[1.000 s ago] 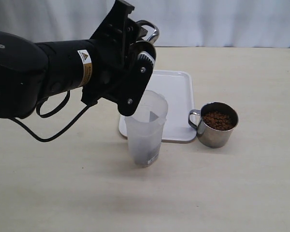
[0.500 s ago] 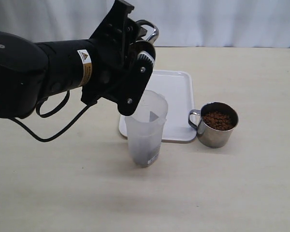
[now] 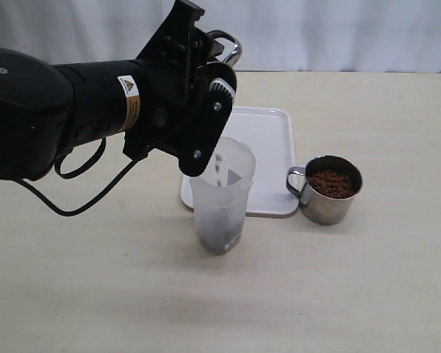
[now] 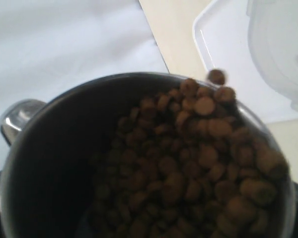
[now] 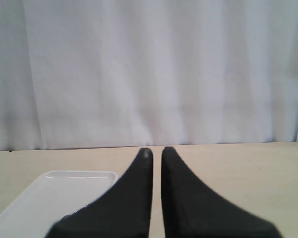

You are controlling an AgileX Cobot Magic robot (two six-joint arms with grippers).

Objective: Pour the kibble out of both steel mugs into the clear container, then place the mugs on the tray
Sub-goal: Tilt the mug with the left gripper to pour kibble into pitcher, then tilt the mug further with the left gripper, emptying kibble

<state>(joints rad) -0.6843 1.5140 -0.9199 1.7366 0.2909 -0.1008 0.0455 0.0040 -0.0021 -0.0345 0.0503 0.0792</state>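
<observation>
Steel shows little in the exterior view. The tilted mug (image 4: 49, 163) is clamped between the left fingers (image 3: 206, 125), which are spread wide around its body, and the black arm hides all of it but the loop handle (image 3: 230, 45). The left wrist view looks into the mug. The kibble (image 4: 198, 148) is heaped against the low lip, and one pellet is just clear of the rim.

The clear container (image 3: 224, 195) stands upright on the bench (image 3: 353, 294), directly below these fingers, with its mouth under the mug's lip. A few pellets streak down inside it onto a dark layer at the bottom. Any further tipping probably has to keep the lip over that mouth, since much of the load remains.

The tray (image 3: 268, 136) lies beyond the container from the fingers. The container's base does not touch its edge.

The second mug (image 3: 329, 190) stands upright and full just beside the tray's corner, handle toward the container and well off from the left fingers, on the right arm's side.

The right fingers (image 5: 144, 173) are pressed together on nothing and out of the exterior view. Their own view shows only a tray corner ahead, so where the second mug lies from them is unclear.
</observation>
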